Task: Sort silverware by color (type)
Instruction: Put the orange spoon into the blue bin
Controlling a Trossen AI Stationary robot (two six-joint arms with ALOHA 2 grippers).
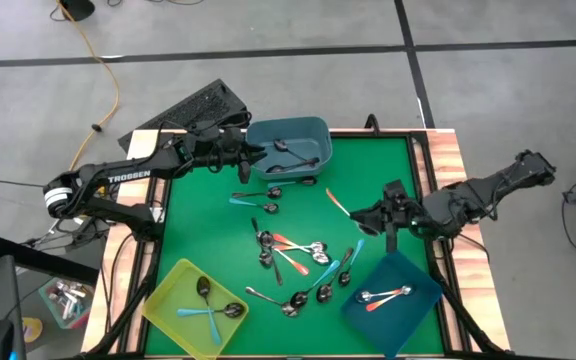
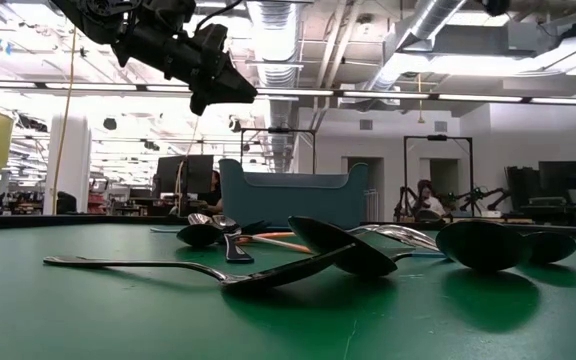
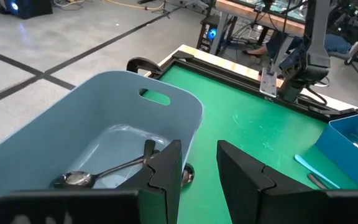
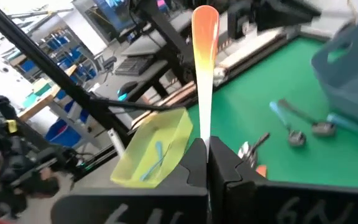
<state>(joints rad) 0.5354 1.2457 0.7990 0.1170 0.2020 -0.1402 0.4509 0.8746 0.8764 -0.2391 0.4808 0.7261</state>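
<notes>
My right gripper (image 1: 356, 213) is shut on an orange-handled spoon (image 1: 337, 203) above the table's right half, between the dark blue bin (image 1: 393, 300) and the grey-blue bin (image 1: 288, 145). My left gripper (image 3: 197, 171) stands open and empty at the grey-blue bin's left rim (image 3: 166, 99). A dark metal spoon (image 3: 104, 171) lies inside that bin. More silverware (image 1: 293, 265) lies in a loose heap mid-table. The yellow bin (image 1: 193, 305) holds teal-handled spoons, and the dark blue bin holds orange-handled ones. My right gripper pinches the narrow part of the orange handle (image 4: 204, 127) between its two fingers, coming level from the table's right side. The handle runs on straight ahead of the fingers, broad free end (image 4: 205, 18) foremost. The spoon is lifted clear of the table, and the fingers hide its bowl.
Single spoons (image 1: 258, 195) lie between the grey-blue bin and the heap, and a teal one (image 1: 356, 250) lies beside the dark blue bin. A black box (image 1: 193, 108) sits past the far left corner. Wooden rails (image 1: 438, 160) edge the green mat.
</notes>
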